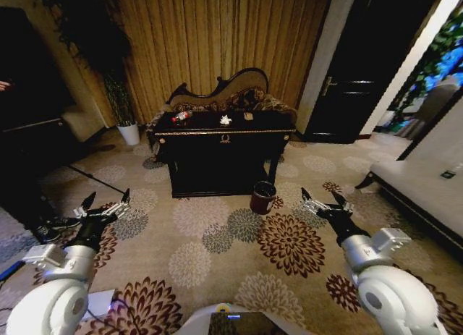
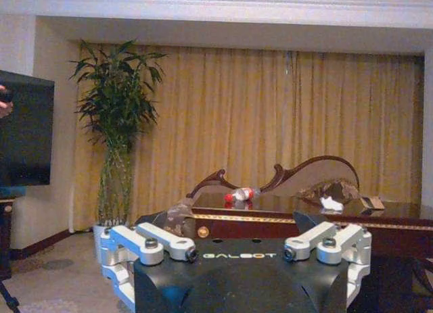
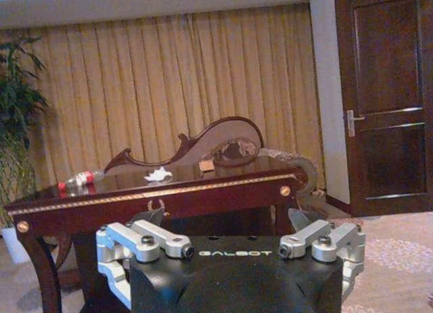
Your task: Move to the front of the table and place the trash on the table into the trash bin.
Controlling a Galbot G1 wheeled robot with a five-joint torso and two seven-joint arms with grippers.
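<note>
The black table (image 1: 217, 161) with gold trim stands some way ahead across the carpet. On its top lie the trash items: a clear bottle (image 1: 181, 116) with a red label at the left, a crumpled white paper wad (image 1: 226, 120) in the middle, and a small tan scrap (image 1: 248, 116) to its right. The dark round trash bin (image 1: 263, 197) sits on the floor by the table's front right leg. My left gripper (image 1: 107, 198) and right gripper (image 1: 320, 195) hang open and empty over the carpet, well short of the table. The left wrist view has the bottle (image 2: 241, 194) and wad (image 2: 331, 204); the right wrist view has the bottle (image 3: 80, 180) and wad (image 3: 160, 175).
An ornate sofa (image 1: 231, 89) stands behind the table against the curtains. A white plant pot (image 1: 130, 134) is at the table's left, a dark door (image 1: 362, 67) at the right. A pale couch (image 1: 419, 190) lines the right side. A person's shoes (image 1: 47, 230) are at left.
</note>
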